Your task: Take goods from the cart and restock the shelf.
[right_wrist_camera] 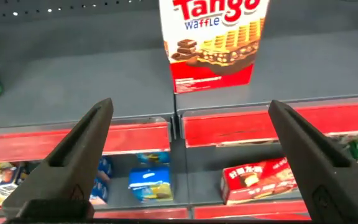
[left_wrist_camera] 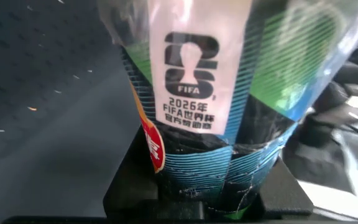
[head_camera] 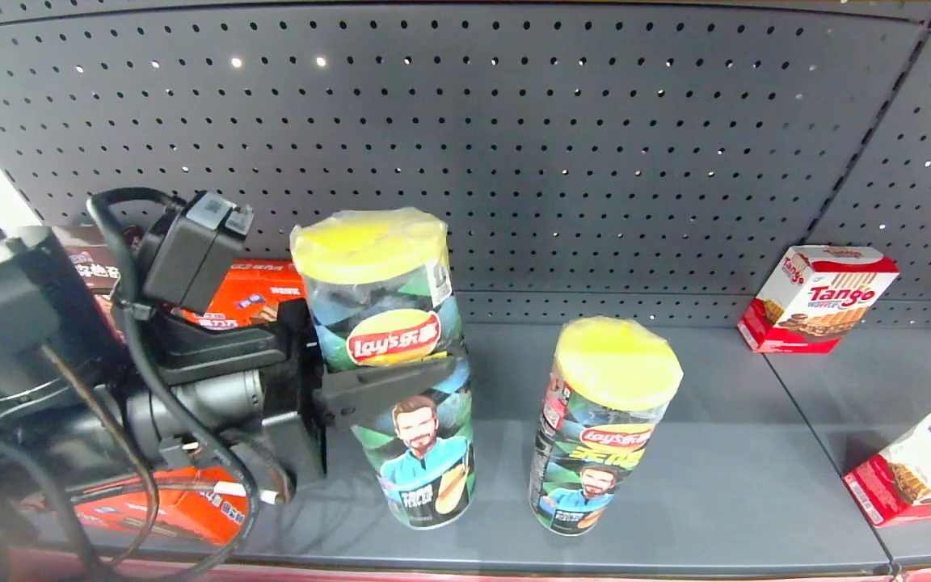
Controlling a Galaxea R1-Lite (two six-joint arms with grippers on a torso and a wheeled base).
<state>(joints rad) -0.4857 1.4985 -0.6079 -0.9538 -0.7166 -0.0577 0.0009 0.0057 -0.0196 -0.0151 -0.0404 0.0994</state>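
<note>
We hold a chip can upright above the grey shelf.
Our left pincer [head_camera: 413,364] is clamped round the tall chip can [head_camera: 389,356], a glossy cylinder wrapped in film, near the front lip of the smooth metal shelf [head_camera: 724,477]. A perforated panel [head_camera: 562,145] rises behind the can. A shorter can [head_camera: 599,424] stands just right of it, not touching. Well right of it sit the back wafer box [head_camera: 817,299] and the front wafer box [head_camera: 918,465], with open shelf between. Orange cartons [head_camera: 251,291] lie behind it to the left. Our right pincer [right_wrist_camera: 191,107] hangs spread wide, gripping nothing.

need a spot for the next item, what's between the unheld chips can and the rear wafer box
Nothing: the head view shows bare shelf from chips can to rear wafer box.
</note>
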